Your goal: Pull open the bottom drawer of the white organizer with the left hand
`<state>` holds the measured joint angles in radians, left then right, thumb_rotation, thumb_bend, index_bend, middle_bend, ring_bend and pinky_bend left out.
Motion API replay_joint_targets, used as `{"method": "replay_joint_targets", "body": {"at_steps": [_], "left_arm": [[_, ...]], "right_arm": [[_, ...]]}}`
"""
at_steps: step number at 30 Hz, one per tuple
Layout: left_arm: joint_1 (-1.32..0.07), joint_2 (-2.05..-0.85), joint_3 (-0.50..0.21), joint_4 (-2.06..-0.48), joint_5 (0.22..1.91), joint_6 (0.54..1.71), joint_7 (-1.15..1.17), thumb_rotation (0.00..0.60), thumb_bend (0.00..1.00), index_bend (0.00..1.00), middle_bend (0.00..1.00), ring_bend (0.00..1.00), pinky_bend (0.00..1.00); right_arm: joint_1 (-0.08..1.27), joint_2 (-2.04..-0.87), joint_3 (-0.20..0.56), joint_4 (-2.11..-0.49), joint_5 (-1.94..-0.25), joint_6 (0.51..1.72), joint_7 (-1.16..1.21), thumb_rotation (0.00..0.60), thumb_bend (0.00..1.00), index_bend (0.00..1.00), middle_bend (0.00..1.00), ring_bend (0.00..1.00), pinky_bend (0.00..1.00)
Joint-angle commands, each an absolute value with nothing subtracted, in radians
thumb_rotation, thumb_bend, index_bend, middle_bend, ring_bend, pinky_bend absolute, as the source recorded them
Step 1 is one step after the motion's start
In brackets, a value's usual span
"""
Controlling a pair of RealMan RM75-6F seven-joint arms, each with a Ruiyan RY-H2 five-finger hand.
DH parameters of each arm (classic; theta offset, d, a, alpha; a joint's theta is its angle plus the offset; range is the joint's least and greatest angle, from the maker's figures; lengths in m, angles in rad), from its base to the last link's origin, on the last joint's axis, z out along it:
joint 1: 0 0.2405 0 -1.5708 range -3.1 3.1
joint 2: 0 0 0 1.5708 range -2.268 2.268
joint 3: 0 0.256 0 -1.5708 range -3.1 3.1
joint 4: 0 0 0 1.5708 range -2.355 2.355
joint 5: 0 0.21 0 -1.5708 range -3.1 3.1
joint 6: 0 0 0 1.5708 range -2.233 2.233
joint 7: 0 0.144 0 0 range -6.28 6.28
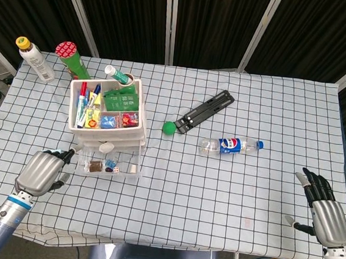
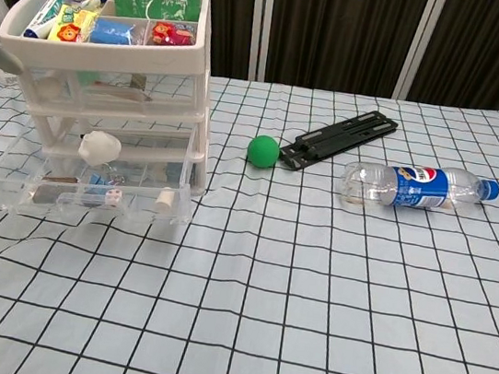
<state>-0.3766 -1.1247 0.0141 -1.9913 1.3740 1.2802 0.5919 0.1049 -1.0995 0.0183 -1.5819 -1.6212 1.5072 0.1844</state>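
Left hand (image 1: 41,172) over table (image 1: 216,189), front-left; fingers loosely apart, holding nothing, one fingertip near drawer's left corner, contact unclear. Drawer (image 1: 109,166) just right of hand, drawn out from foot of organizer (image 1: 106,118), small items inside. Organizer top tray: markers, green packets. Green ball (image 1: 169,127) farther right, black bracket (image 1: 204,111) touching it. Bottle (image 1: 229,145) on its side beyond. Right hand (image 1: 323,212) at far right edge, fingers spread, empty.

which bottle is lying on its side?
The clear blue-label bottle right of the green ball; the yellow-capped bottle at the far-left corner stands upright.
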Motion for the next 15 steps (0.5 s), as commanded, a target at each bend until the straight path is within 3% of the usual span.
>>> {"method": "replay_joint_targets", "body": {"at_steps": [1, 6, 8, 10, 15], "left_arm": [[-0.367, -1.158, 0.009, -2.004, 1.382, 1.321, 0.731, 0.600, 0.32, 0.10, 0.18, 0.25, 0.31], [-0.368, -1.181, 0.005, -1.997, 1.398, 1.334, 0.796, 0.600, 0.32, 0.10, 0.17, 0.20, 0.24], [-0.371, -1.190, 0.001, -1.991, 1.403, 1.338, 0.816, 0.600, 0.32, 0.10, 0.28, 0.27, 0.29], [-0.376, -1.200, -0.007, -1.978, 1.415, 1.343, 0.842, 0.600, 0.32, 0.13, 0.48, 0.44, 0.46], [-0.412, -1.228, -0.034, -1.905, 1.498, 1.350, 0.909, 0.600, 0.32, 0.23, 0.79, 0.71, 0.69]], "right_arm": [[0.105, -1.099, 0.019, -1.582, -1.621, 1.508, 0.187, 0.600, 0.02, 0.07, 0.00, 0.00, 0.00], [0.105, -1.097, 0.018, -1.582, -1.623, 1.508, 0.191, 0.600, 0.02, 0.07, 0.00, 0.00, 0.00], [0.105, -1.097, 0.018, -1.582, -1.623, 1.508, 0.191, 0.600, 0.02, 0.07, 0.00, 0.00, 0.00], [0.105, -1.097, 0.018, -1.582, -1.624, 1.508, 0.192, 0.600, 0.02, 0.07, 0.00, 0.00, 0.00], [0.105, -1.098, 0.018, -1.583, -1.622, 1.507, 0.190, 0.600, 0.02, 0.07, 0.00, 0.00, 0.00]]}}
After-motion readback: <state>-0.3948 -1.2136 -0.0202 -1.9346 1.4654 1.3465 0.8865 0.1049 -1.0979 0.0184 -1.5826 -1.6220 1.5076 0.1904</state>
